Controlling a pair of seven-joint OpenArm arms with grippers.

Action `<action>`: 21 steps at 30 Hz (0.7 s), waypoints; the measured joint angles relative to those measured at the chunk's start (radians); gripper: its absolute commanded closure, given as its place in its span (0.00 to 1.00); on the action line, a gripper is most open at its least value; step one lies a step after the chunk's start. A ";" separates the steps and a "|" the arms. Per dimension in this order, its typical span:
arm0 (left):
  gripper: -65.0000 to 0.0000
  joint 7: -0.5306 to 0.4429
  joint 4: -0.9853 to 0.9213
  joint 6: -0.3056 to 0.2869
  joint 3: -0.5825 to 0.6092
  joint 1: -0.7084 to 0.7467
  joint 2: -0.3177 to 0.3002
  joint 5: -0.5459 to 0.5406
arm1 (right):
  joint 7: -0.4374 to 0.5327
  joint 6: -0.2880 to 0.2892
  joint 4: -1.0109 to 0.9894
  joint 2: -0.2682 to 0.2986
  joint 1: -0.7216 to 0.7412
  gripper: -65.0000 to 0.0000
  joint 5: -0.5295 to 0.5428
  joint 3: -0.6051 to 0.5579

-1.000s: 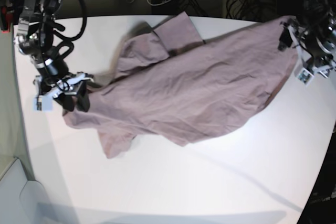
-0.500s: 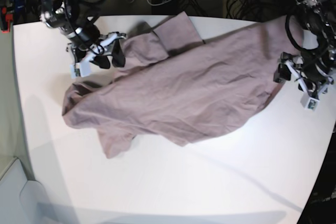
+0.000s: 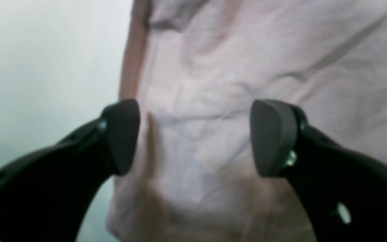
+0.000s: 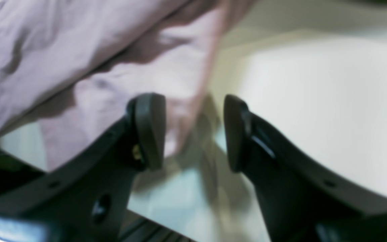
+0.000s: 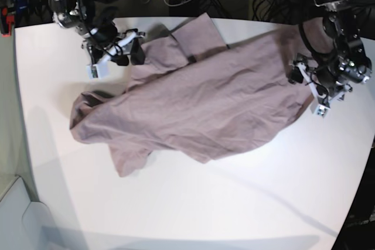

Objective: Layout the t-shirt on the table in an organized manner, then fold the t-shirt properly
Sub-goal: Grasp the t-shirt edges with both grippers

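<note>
Both claws now inward over t-shirt [image 5: 199, 100] edges.

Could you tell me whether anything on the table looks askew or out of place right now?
Yes: the t-shirt lies diagonally across the table, wrinkled, with its left end bunched and a flap folded under near the front edge. Nothing looks spilled or damaged.

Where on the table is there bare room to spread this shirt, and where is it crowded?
Bare table lies in front of the t-shirt, out to the near edge, and along the side strip beyond its bunched end. It is crowded at the far edge, where both open tools, left and right, flank the cloth.
</note>
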 measured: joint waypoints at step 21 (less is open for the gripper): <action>0.94 -0.109 -0.197 -0.001 -0.005 -0.031 -0.003 -0.040 | 0.000 0.000 0.000 -0.003 0.008 0.56 0.000 -0.044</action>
